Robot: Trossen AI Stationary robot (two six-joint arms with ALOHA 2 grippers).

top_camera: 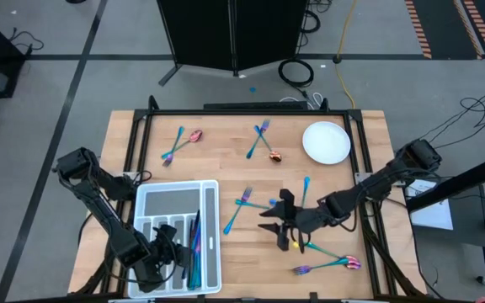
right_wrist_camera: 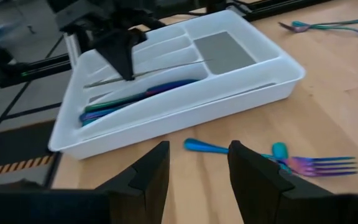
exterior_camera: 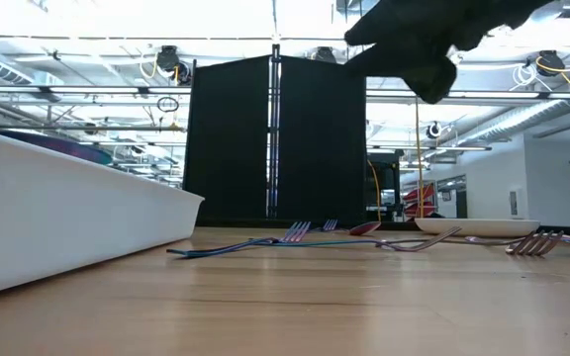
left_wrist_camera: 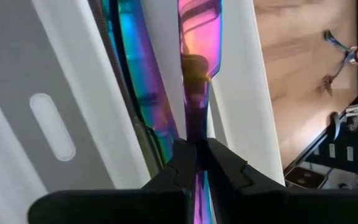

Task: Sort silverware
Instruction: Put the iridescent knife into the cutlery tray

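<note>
The white compartmented tray [top_camera: 152, 199] sits at the table's near left. Several iridescent pieces [top_camera: 194, 244] lie in its long right-hand compartments [right_wrist_camera: 135, 99]. My left gripper [top_camera: 173, 252] hangs over the tray's near end, shut on one slim iridescent piece [left_wrist_camera: 196, 93]. My right gripper [top_camera: 278, 225] hovers open above the table's middle, near side, over a teal-handled fork [right_wrist_camera: 319, 165]. More forks and spoons lie flat on the wood [top_camera: 180, 143] [top_camera: 260, 137] [top_camera: 327, 263]. My left gripper [left_wrist_camera: 196, 155] pinches the slim piece's narrow shaft [left_wrist_camera: 195, 127] between its two fingers. The fingers [right_wrist_camera: 124, 59] come from above, pointing down, and lie across the piece. The piece [right_wrist_camera: 166, 65] lies about level along the tray over the dividers; whether it rests on them, I cannot tell.
A round white plate [top_camera: 326, 141] stands at the far right of the table. A fork and a spoon [top_camera: 241, 209] lie between the tray and my right gripper. The tray's wall [exterior_camera: 67, 218] fills the left of the low view. Bare wood lies along the near middle.
</note>
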